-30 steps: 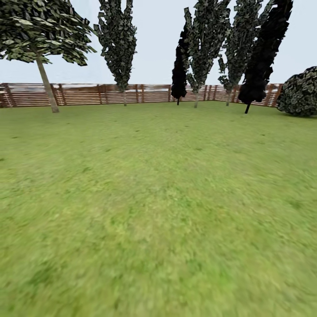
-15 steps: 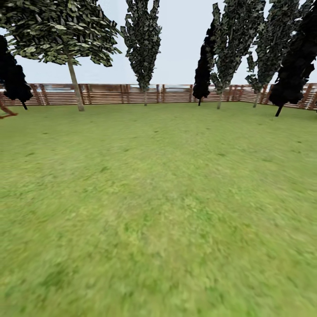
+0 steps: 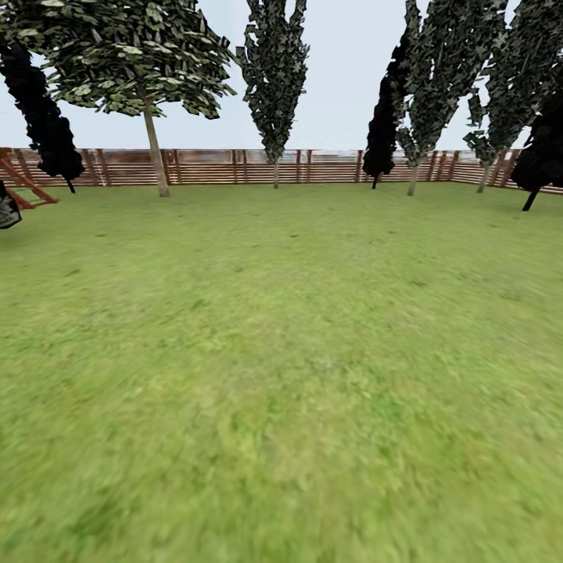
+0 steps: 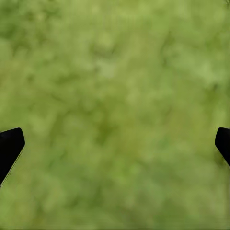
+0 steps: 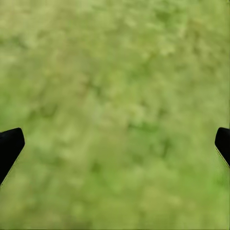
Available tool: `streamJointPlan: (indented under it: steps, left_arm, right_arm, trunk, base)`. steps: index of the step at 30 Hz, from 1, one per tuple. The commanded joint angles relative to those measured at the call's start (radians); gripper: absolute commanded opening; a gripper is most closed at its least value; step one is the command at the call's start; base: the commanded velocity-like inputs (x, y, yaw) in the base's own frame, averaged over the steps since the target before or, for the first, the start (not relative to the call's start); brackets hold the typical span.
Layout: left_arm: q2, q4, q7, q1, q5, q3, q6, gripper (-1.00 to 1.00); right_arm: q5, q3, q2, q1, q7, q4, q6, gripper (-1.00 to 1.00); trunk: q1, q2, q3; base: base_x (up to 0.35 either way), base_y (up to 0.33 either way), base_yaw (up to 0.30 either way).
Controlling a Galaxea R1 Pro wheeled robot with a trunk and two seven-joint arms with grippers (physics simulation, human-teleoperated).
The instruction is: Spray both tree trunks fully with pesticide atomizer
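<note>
I look out over the lawn (image 3: 297, 352) of the garden, which runs far to a brown slatted fence (image 3: 211, 166). At the far left stands one tree (image 3: 133, 55) with a light green crown and a slim, slightly leaning tan-grey trunk (image 3: 155, 148), right at the fence. Dark narrow cypress-like trees (image 3: 274, 70) line the fence further right. At the left edge, a small grey object (image 3: 8, 211) is cut off by the frame; I cannot tell what it is. My left tool (image 4: 115, 143) hangs over bare grass, its two black fingertips (image 4: 9, 146) spread wide apart with nothing between them. My right tool (image 5: 115, 143) is likewise spread wide over grass. The tree is well apart from both tools.
</note>
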Motion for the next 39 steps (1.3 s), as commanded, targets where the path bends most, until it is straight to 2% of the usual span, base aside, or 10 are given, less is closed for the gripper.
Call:
streamJointPlan:
  steps: [1, 12, 39]
  left_arm:
    - [0.0, 0.001, -0.001, -0.001, 0.008, 0.0, -0.003, 1.0]
    - [0.0, 0.001, -0.001, 0.0, 0.008, 0.0, -0.003, 1.0]
    - [0.0, 0.001, -0.001, -0.001, 0.008, 0.0, -0.003, 1.0]
  right_arm:
    - [0.0, 0.0, 0.0, 0.0, 0.0, 0.001, -0.003, 1.0]
    - [0.0, 0.0, 0.0, 0.0, 0.0, 0.001, -0.003, 1.0]
    - [0.0, 0.001, 0.0, 0.0, 0.0, 0.0, -0.003, 1.0]
  trunk:
    - [0.0, 0.0, -0.001]
    - [0.0, 0.0, -0.001]
    - [0.0, 0.0, -0.001]
  base:
    - [0.338, 0.0, 0.003]
    - [0.338, 0.0, 0.059]
    - [0.338, 0.0, 0.274]
